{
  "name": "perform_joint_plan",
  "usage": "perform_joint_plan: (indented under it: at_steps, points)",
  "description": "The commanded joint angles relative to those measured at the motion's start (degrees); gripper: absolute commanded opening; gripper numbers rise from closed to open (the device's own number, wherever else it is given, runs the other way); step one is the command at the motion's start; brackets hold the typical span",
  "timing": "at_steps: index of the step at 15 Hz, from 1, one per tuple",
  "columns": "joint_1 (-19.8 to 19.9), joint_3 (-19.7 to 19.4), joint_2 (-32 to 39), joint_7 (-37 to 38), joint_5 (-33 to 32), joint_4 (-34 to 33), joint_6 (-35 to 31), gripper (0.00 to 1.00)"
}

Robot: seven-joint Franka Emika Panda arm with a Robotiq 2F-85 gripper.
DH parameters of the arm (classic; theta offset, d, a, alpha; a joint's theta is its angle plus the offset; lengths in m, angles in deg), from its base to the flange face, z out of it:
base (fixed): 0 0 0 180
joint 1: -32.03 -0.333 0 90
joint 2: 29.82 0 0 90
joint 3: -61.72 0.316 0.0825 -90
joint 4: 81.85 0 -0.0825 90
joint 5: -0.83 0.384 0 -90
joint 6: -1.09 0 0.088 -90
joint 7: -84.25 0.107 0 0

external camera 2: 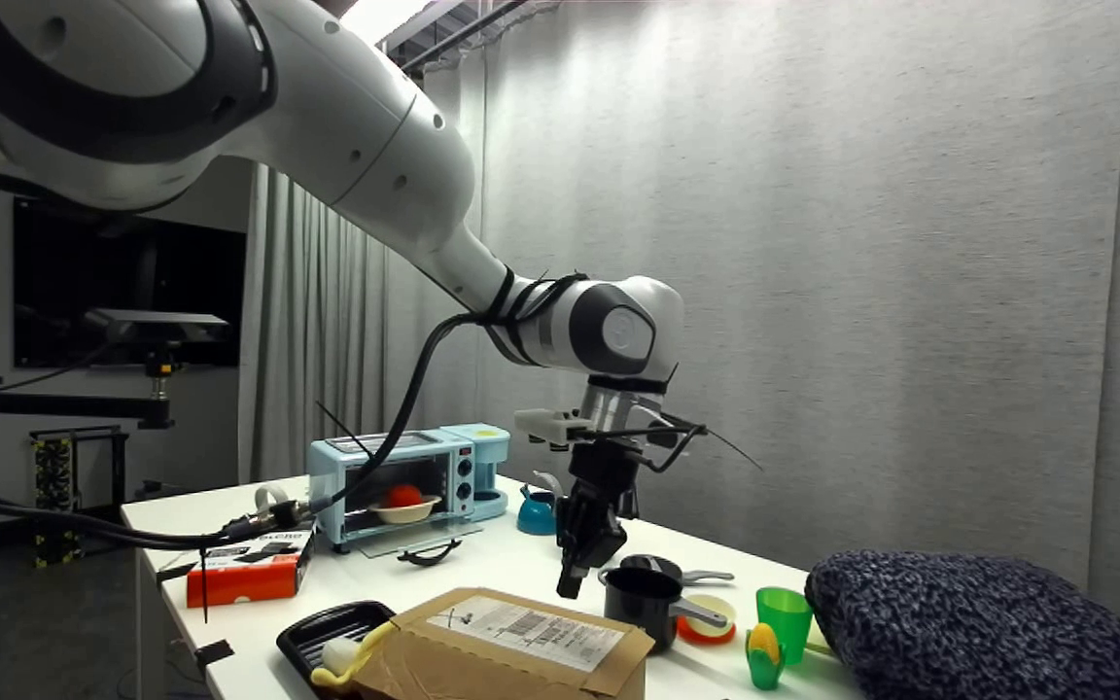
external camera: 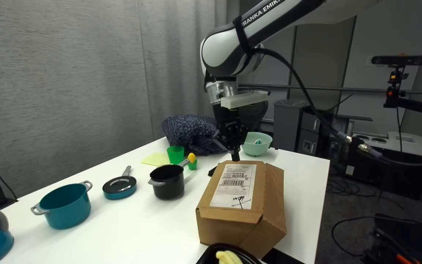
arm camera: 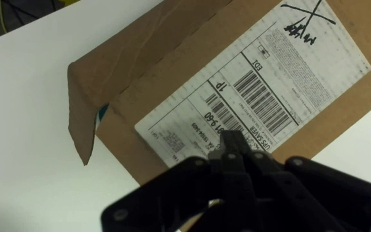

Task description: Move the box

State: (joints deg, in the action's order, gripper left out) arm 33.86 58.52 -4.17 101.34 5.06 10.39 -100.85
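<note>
The box (external camera: 229, 223) is brown cardboard with a white printed label on top. It sits on the white table near its edge and also shows in an exterior view (external camera 2: 511, 637) and in the wrist view (arm camera: 172, 87). A flap stands loose at one corner in the wrist view, with a bit of teal in the gap. My gripper (external camera: 235, 156) points down with its fingertips together and nothing between them. In the wrist view the gripper (arm camera: 235, 137) appears over the label. It also shows in an exterior view (external camera 2: 568, 583), above the box. I see no clear contact with the box.
A black tray (external camera 2: 327, 624) with a yellow banana touches or nearly touches the box. A black pot (external camera: 169, 185), a pan (external camera: 120, 187) and a teal pot (external camera: 66, 207) stand beside it. A green bowl (external camera: 256, 145) and a dark cushion (external camera: 189, 130) lie behind.
</note>
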Motion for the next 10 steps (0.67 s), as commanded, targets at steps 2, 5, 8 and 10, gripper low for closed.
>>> perform_joint_plan:
  at_steps: [2, 5, 8, 10]
  points:
    - [-0.36, -0.22, -0.54, -1.11, -0.35, 0.57, -0.42, 0.01]
    - [-0.34, -0.21, -0.96, -1.39, -0.40, 0.96, -0.45, 0.00]
    - [0.08, -0.48, -2.09, 0.00, 0.88, 2.63, 1.04, 0.00]
    - [0.31, -0.53, -5.48, -0.36, 1.65, 7.62, 0.20, 0.00]
